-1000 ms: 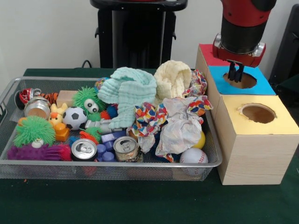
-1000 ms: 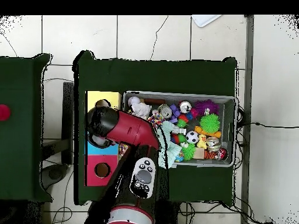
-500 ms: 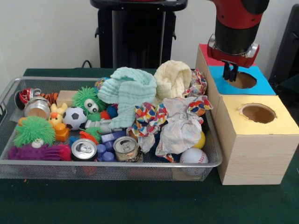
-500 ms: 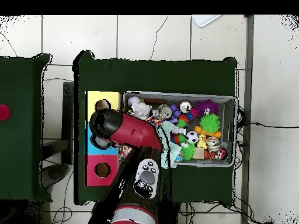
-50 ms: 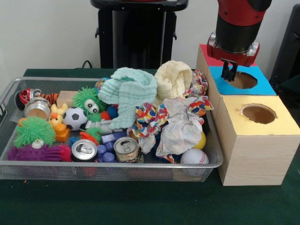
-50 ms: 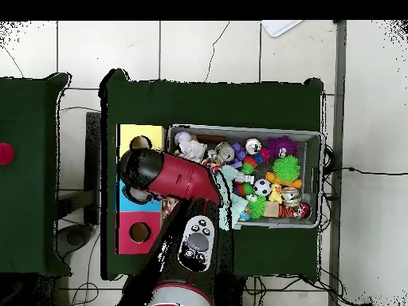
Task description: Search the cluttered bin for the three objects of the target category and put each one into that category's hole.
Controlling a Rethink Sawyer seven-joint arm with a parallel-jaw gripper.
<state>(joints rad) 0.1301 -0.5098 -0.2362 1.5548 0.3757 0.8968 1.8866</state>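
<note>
Though arm-hidden overhead, gripper (image 5: pixel 228 72) above blue hole (image 5: pixel 244 80)

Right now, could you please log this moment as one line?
gripper: shut, empty | above blue box's hole | wire bin: cluttered

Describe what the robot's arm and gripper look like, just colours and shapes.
The arm is a thick rounded tube, glossy red with a black cylindrical wrist section and a red-and-silver ring below it. The gripper has short, thin dark fingers. From overhead, the arm shows a grey oval panel with dark buttons.

Lab: robot arm (image 5: pixel 236 23), tiled floor (image 6: pixel 207 52), test table (image 6: pixel 207 103).
</note>
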